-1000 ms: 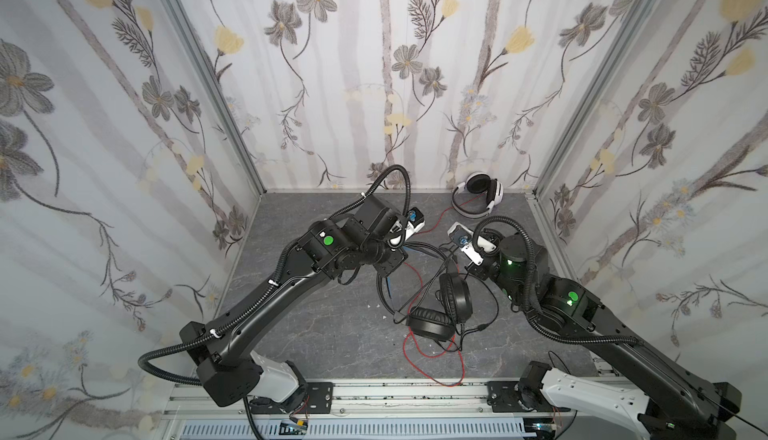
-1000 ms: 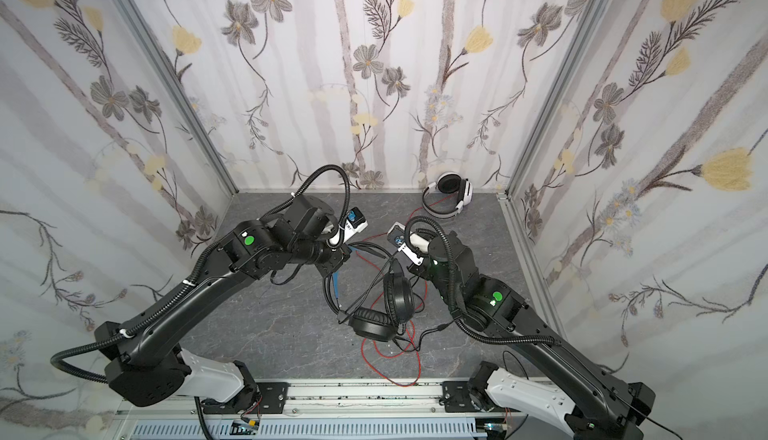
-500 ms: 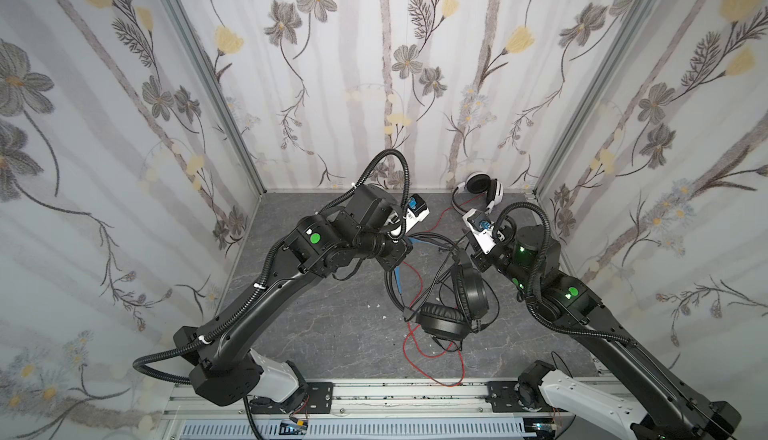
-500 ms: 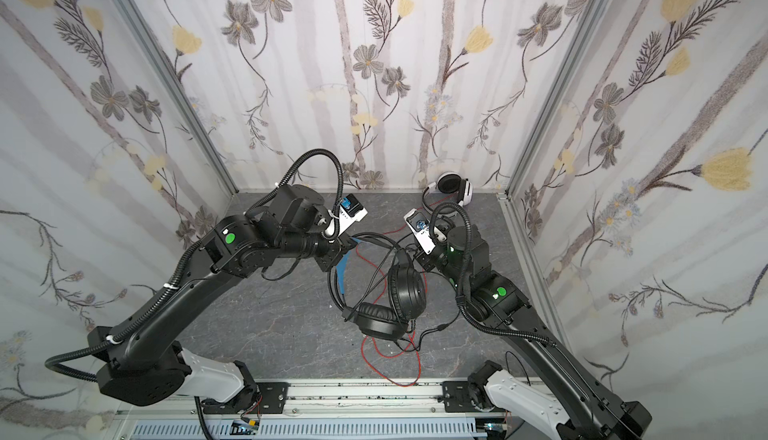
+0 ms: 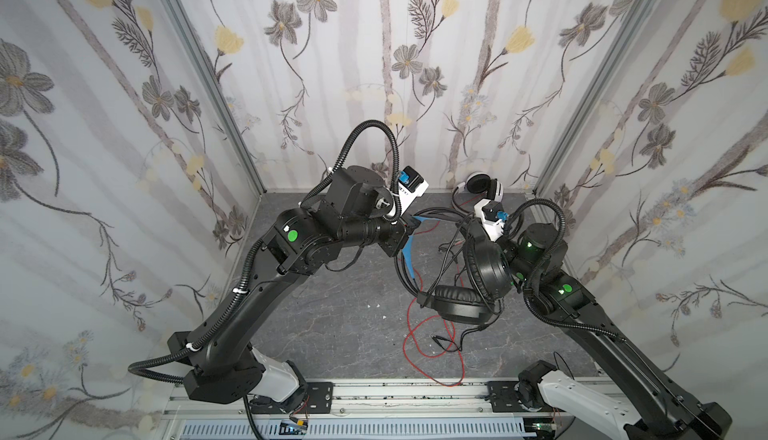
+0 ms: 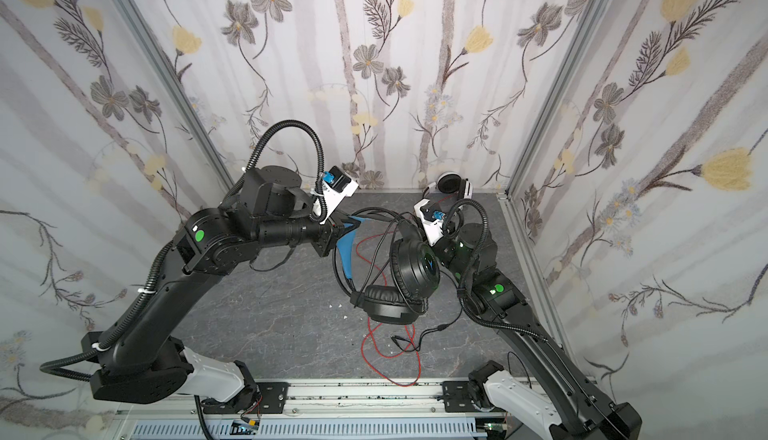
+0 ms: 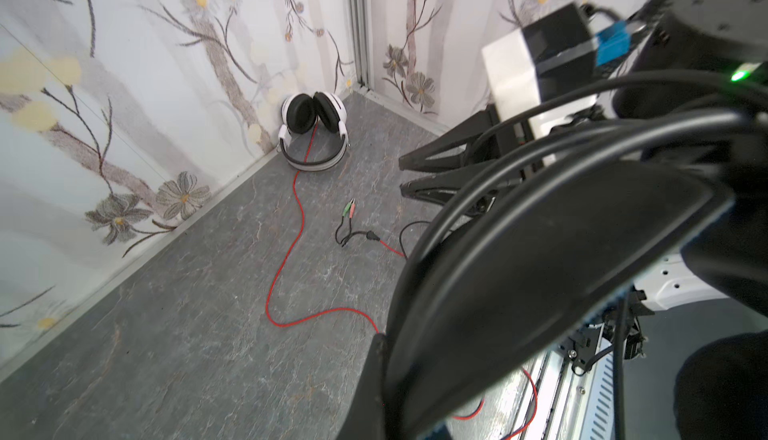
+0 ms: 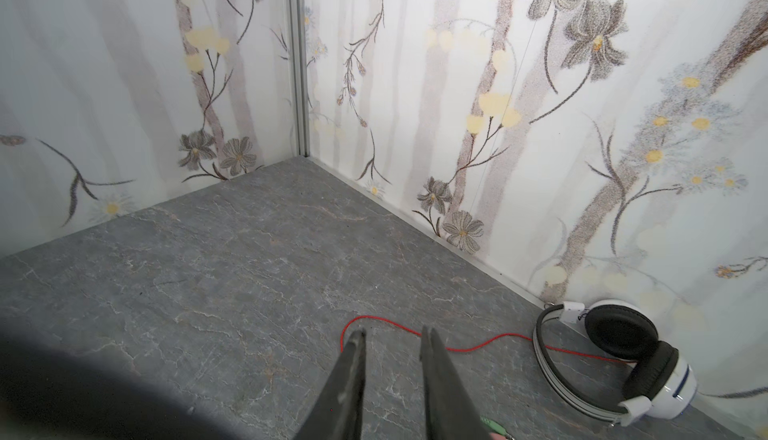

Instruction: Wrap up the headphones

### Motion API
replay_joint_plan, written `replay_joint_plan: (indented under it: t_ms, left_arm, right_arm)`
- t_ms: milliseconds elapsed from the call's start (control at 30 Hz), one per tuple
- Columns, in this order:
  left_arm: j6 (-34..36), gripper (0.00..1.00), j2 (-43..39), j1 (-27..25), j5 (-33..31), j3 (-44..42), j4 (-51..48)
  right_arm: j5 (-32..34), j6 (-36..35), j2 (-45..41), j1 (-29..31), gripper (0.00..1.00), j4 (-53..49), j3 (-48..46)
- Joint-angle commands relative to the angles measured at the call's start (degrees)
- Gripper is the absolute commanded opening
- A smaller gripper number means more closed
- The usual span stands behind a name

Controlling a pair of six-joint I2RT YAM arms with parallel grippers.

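The black headphones hang above the floor in both top views. My left gripper is shut on their headband, whose blue inner side shows. Their black cable loops over the band and trails down to the floor. My right gripper is open with nothing between its fingers, just behind the upper ear cup. The white headphones lie folded in the back right corner, and their red cable snakes across the floor.
Flowered walls close the grey floor on three sides. A metal rail runs along the front edge. Green and pink plugs lie on the floor near the white headset.
The left arm has risen and the black headphones have come up off the floor with the left gripper. The right gripper has swung back toward the rear wall and its jaws have parted a little.
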Motion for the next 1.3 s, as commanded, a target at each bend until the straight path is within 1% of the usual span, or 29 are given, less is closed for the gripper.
replay_joint_plan:
  t_ms: [0, 167, 367, 567, 867, 967, 1133, 1267]
  left_arm:
    - [-3.85, 0.0, 0.1, -0.13, 2.04, 2.11, 5.54]
    - [-6.53, 0.0, -0.64, -0.05, -0.6, 2.32, 9.5]
    - [-11.15, 0.0, -0.24, -0.13, -4.89, 4.43, 13.67]
    - [-14.89, 0.0, 0.01, -0.2, -6.11, 4.68, 18.43]
    - [-16.52, 0.0, 1.2, -0.39, -5.91, 6.92, 19.94]
    - [-17.11, 0.0, 1.39, -0.34, -6.87, 7.95, 20.23]
    - [-17.52, 0.0, -0.16, -0.33, -9.75, 6.19, 23.78]
    - [-18.34, 0.0, -0.23, -0.35, -10.25, 5.98, 25.78]
  right_arm:
    - [-4.67, 3.81, 1.86, -0.18, 0.25, 7.07, 0.55]
    - [-5.95, 4.4, 3.94, -0.17, 0.25, 8.74, 1.03]
    - [-7.21, 6.74, 4.95, -0.25, 0.23, 11.53, -1.46]
    - [-8.93, 9.07, 5.82, -0.21, 0.19, 14.62, -4.45]
    - [-11.15, 10.43, 8.66, -0.25, 0.12, 17.29, -6.46]
    - [-11.57, 11.42, 8.58, -0.24, 0.11, 18.34, -8.28]
    - [-11.92, 12.76, 7.98, -0.29, 0.1, 19.31, -11.3]
    - [-11.72, 13.37, 7.82, -0.31, 0.09, 19.92, -13.8]
